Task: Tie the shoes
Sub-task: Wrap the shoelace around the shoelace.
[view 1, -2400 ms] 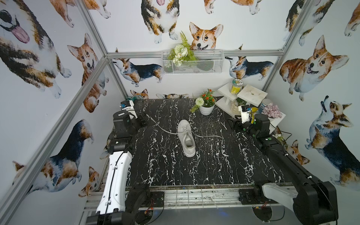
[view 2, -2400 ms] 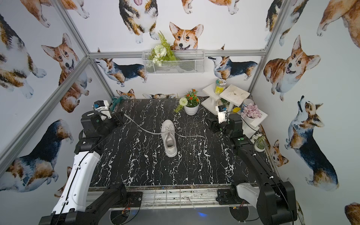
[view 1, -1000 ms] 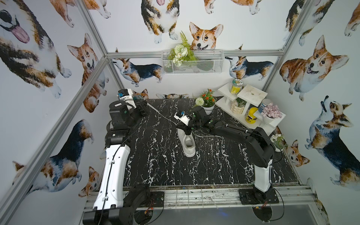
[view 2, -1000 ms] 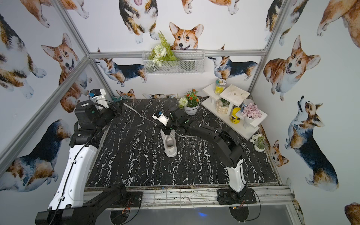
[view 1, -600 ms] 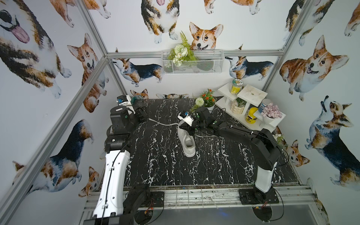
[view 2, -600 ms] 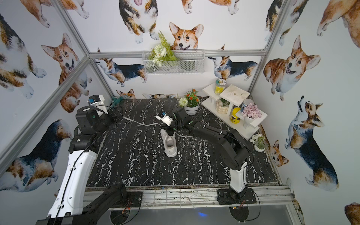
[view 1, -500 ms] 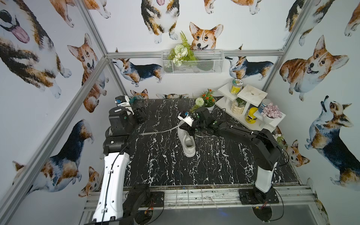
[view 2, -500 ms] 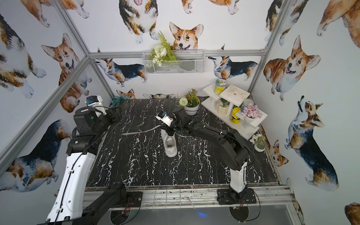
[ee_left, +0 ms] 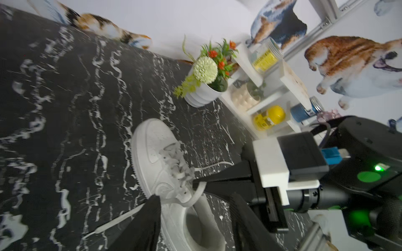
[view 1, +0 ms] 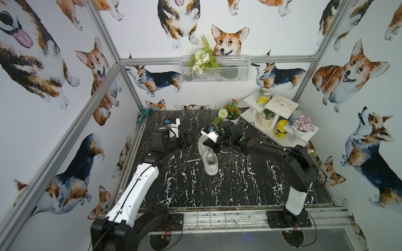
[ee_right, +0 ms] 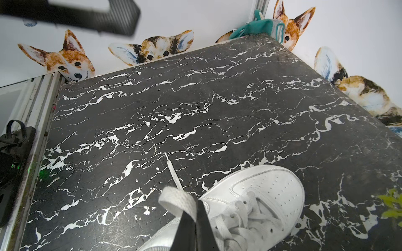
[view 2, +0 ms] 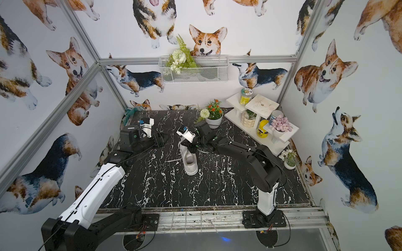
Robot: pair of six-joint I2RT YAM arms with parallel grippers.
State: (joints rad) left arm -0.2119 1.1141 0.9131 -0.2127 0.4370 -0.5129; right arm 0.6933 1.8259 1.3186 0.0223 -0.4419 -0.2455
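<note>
The white shoe (view 1: 209, 157) (view 2: 189, 162) stands mid-table, toe toward the back wall. My right gripper (ee_right: 196, 209) (view 1: 212, 146) hangs over its tongue, shut on a folded loop of white lace (ee_right: 177, 198). That lace's free end (ee_right: 170, 167) trails onto the table on the shoe's left side (view 1: 192, 160). My left gripper (ee_left: 195, 195) (view 1: 187, 139) hovers just left of the shoe, open, with nothing between its fingers (ee_left: 150, 217). In the left wrist view the shoe's heel opening (ee_left: 195, 226) shows between them, and the right gripper (ee_left: 194, 181) pinches the loop.
A white flower pot (view 1: 231, 118) stands behind the shoe. A white stepped shelf (view 1: 280, 104) with jars fills the back right corner. A teal cloth (view 1: 144, 113) lies at the back left corner. A wire basket (view 1: 214, 71) hangs on the back wall.
My left gripper let go of the lace it held stretched out to the left and swung in toward the shoe. The lace fell onto the table. The right gripper stayed on its loop.
</note>
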